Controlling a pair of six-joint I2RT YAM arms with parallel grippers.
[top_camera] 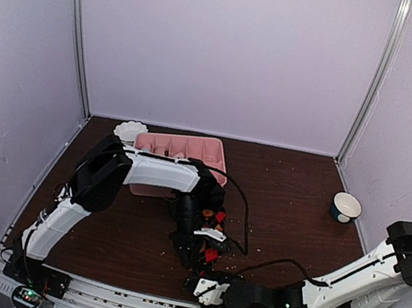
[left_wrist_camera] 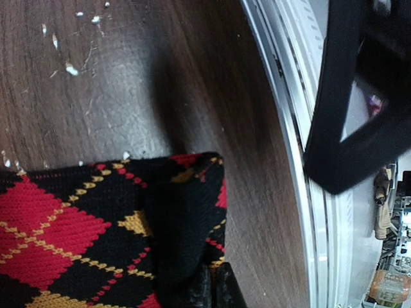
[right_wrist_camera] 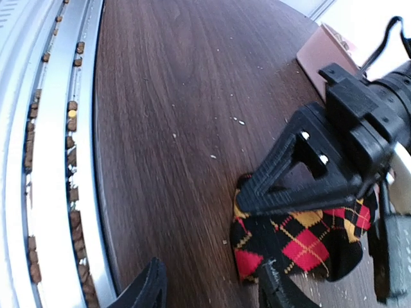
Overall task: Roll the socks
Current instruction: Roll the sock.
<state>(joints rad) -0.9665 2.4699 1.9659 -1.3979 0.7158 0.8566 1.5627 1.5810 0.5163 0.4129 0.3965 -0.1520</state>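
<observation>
A black sock with red, orange and yellow argyle diamonds (top_camera: 210,254) lies on the dark wooden table near its front edge. My left gripper (top_camera: 204,243) reaches down onto it from behind. In the left wrist view its fingers (left_wrist_camera: 207,292) are shut on a fold of the sock (left_wrist_camera: 96,218). In the right wrist view the sock (right_wrist_camera: 302,240) sits under the left gripper's black triangular finger (right_wrist_camera: 302,176). My right gripper (right_wrist_camera: 210,273) lies low at the table's front, jaws open, bare wood between them. Its right fingertip (right_wrist_camera: 273,282) is at the sock's near edge.
A pink compartment tray (top_camera: 183,148) and a white scalloped dish (top_camera: 130,130) stand at the back left. A small white bowl (top_camera: 346,207) sits at the right. The metal front rail (right_wrist_camera: 51,160) runs just beside my right gripper. Crumbs dot the wood.
</observation>
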